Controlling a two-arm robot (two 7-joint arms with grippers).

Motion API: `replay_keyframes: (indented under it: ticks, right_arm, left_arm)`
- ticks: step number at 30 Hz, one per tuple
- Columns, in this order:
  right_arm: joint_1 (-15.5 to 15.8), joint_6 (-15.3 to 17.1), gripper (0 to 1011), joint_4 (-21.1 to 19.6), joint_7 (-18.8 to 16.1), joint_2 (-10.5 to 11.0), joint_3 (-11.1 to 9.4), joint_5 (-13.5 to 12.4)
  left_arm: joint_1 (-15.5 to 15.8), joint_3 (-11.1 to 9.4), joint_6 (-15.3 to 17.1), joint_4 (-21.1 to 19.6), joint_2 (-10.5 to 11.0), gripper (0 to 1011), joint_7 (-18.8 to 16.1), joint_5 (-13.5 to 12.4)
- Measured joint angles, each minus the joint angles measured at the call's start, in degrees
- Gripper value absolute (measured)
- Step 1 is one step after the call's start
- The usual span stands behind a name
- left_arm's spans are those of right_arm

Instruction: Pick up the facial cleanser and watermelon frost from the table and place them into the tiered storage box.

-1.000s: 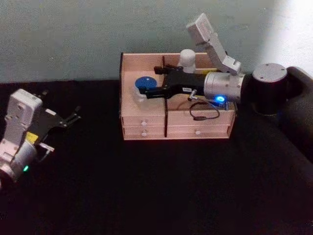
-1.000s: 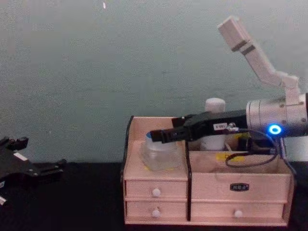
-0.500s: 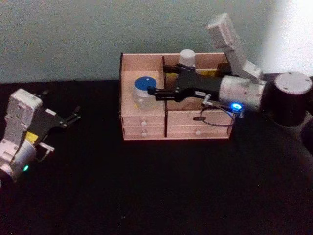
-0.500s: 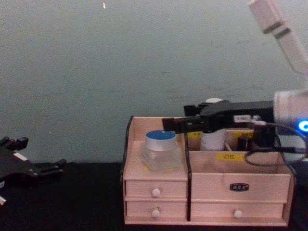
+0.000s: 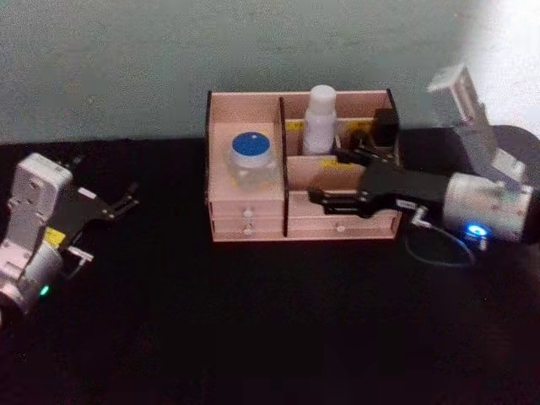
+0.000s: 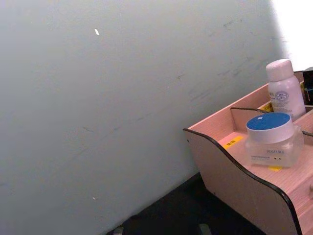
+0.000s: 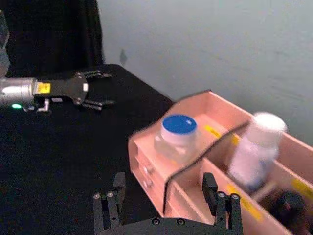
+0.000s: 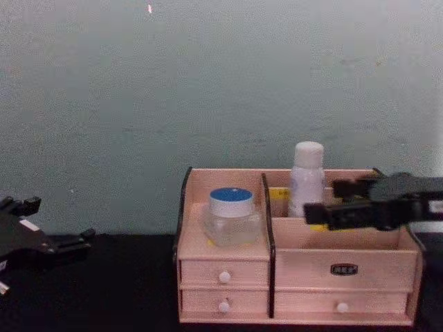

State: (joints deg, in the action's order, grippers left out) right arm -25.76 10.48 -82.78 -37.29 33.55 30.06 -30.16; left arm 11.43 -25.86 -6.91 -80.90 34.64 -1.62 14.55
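The tiered storage box is positioned at the rear edge of the black table, against the wall, with its drawers facing forward. The watermelon frost is seated upright in the left compartment of the box, its blue lid uppermost. The facial cleanser is stood upright in the rear compartment just right of the central divider, rising above the box walls; a small black bottle is located farther right in the same rear row. The right gripper is held over the front right part of the box, beside its right end, with the fingers spread apart and nothing between them; it is clear of both the jar and the bottle. The left gripper is parked near the left edge of the table, well apart from the box, with its fingers parted and nothing held.
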Motion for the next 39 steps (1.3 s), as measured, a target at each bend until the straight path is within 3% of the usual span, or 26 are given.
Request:
replay_keyframes:
  ticks: [3,8,14,18,25,29,39]
  right_arm:
    - [2.9,0.7,1002,-2.6,1.8,2.5,-1.7,-1.3]
    - [6.4,1.0,1002,-4.4,5.6,4.5,-4.7,-2.8]
    - [9.5,1.0,1002,-4.9,13.8,5.2,-8.4,-0.8]
    - [10.8,0.2,1002,-4.5,21.1,4.3,-10.2,3.1]
    - [12.5,-0.6,1002,-3.0,29.3,1.4,-12.4,6.6]
    - [12.9,0.2,1002,-1.4,31.6,0.0,-12.8,7.8]
    - [12.3,2.1,1002,3.5,32.7,-2.7,-11.6,10.7]
  left_arm:
    - [0.0,0.0,0.0,0.0,0.0,1001,0.0,0.0]
    - [0.0,0.0,0.0,0.0,0.0,1001,0.0,0.0]
    - [0.0,0.0,0.0,0.0,0.0,1001,0.0,0.0]
    - [0.0,0.0,0.0,0.0,0.0,1001,0.0,0.0]
    - [0.0,0.0,0.0,0.0,0.0,1001,0.0,0.0]
    - [0.0,0.0,0.0,0.0,0.0,1001,0.0,0.0]
    - [0.0,0.0,0.0,0.0,0.0,1001,0.0,0.0]
